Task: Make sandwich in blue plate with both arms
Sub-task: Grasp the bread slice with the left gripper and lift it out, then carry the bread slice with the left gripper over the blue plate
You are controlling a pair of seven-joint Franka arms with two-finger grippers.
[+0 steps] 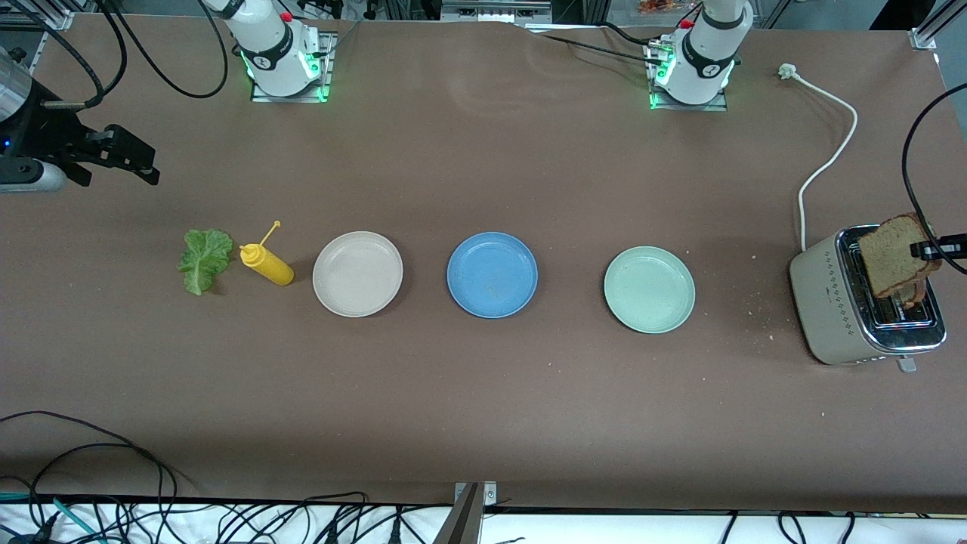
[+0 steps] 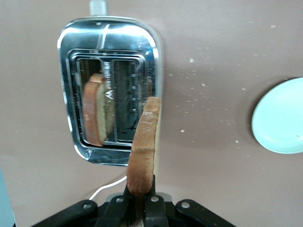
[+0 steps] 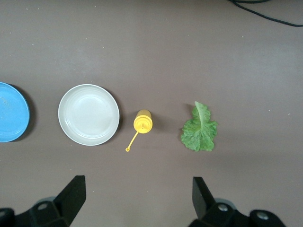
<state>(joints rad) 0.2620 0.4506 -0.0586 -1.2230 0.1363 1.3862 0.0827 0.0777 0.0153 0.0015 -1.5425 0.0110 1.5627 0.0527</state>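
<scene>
My left gripper [image 1: 928, 248] is shut on a brown bread slice [image 1: 894, 252], held upright just above the toaster [image 1: 831, 302]. In the left wrist view the slice [image 2: 144, 142] stands edge-on between the fingers of the left gripper [image 2: 140, 193]. A second slice [image 2: 94, 113] sits in a toaster slot. The blue plate [image 1: 492, 274] lies bare at mid-table and shows at the edge of the right wrist view [image 3: 9, 112]. The lettuce leaf [image 1: 204, 259] [image 3: 200, 128] lies flat toward the right arm's end. My right gripper [image 1: 121, 155] [image 3: 139, 189] hangs open and holds nothing, over bare table near the lettuce.
A yellow squeeze bottle [image 1: 266, 263] lies beside the lettuce. A beige-white plate [image 1: 357, 273] and a pale green plate [image 1: 649, 289] flank the blue one. The toaster's white cord [image 1: 831, 151] runs toward the left arm's base. Crumbs lie near the toaster.
</scene>
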